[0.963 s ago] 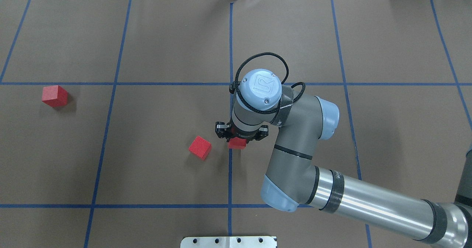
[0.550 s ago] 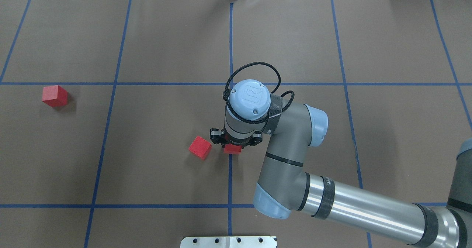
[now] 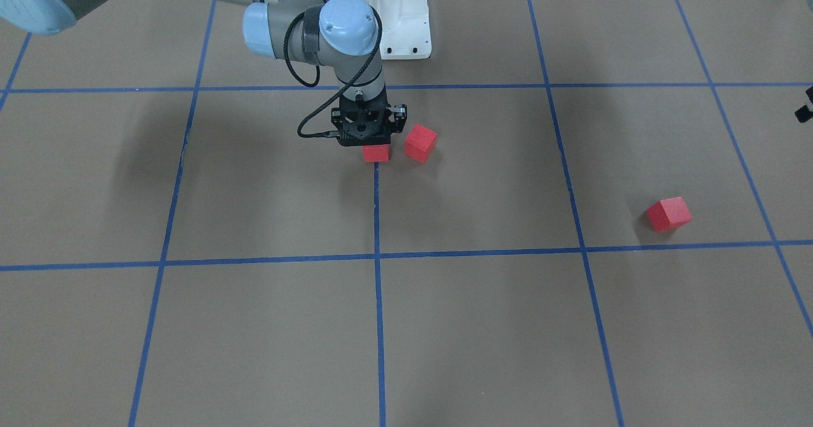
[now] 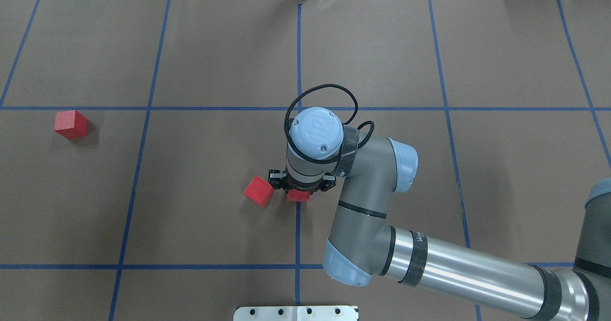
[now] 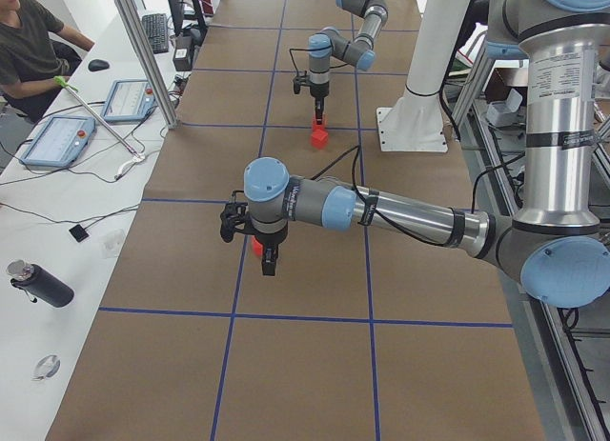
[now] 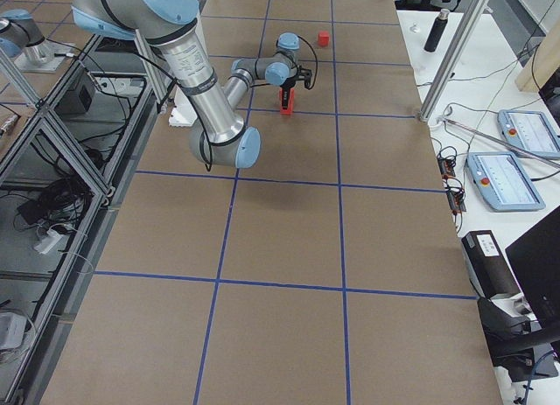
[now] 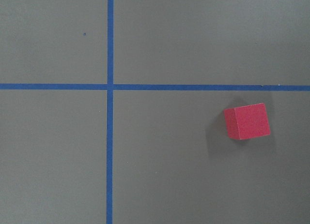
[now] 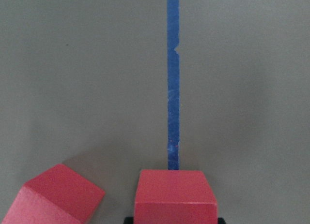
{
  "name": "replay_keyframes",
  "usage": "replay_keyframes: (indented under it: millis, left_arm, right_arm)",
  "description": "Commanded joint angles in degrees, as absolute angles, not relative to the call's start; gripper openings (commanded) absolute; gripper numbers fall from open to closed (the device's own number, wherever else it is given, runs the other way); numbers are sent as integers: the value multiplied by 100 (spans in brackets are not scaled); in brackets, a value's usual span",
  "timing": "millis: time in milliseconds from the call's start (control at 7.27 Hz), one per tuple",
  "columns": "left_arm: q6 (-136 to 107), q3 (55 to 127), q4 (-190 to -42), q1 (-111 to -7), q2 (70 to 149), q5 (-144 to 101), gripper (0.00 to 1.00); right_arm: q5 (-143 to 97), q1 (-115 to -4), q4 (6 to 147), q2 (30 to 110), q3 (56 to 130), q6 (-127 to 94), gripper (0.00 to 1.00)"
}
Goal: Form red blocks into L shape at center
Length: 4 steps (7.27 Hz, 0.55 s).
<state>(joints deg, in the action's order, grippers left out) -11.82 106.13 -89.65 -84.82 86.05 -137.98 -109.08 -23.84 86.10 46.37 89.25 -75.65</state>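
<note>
The gripped red block (image 4: 299,196) sits at the center (image 4: 267,225), squarely on the middle blue tape line (image 4: 297,235). The right gripper (image 3: 376,149) points straight down and pinches the block between its fingers, one on either side. It is held very low, and whether its underside touches the brown surface cannot be told.

Just beside it, on the robot's left, the second red block (image 4: 259,191) lies flat on the table. It is turned at an angle to the grid, and a narrow gap separates the two cubes — the right wrist view shows bare surface between them.

The third red block (image 4: 71,124) lies well apart, farther to the robot's left in the neighbouring grid square. It is close to that square's far tape line and slightly skewed.

The left gripper (image 5: 270,262) hangs above the table. In the exterior left view it partly hides the third block behind it. The left wrist camera looks straight down on that cube, but no fingers appear in its picture — whether they are spread or together cannot be told.

The right arm (image 4: 429,259) reaches in from the robot's right. The white base plate (image 4: 296,313) lies at the table's near edge.
</note>
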Motion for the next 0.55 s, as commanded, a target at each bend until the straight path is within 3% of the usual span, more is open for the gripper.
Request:
replay_keyframes:
  millis: [0,413]
  left_arm:
    - [-1300,10635,-8982,-8473,8613,-13799,100]
    - [-3609,10696,-10223,-7326,8675,-13957,100]
  right_arm:
    - [-10899,-2382,8613,4641,8930,-7498,99]
    - [-11021,-2678,8735,4815,9550,-7365,100]
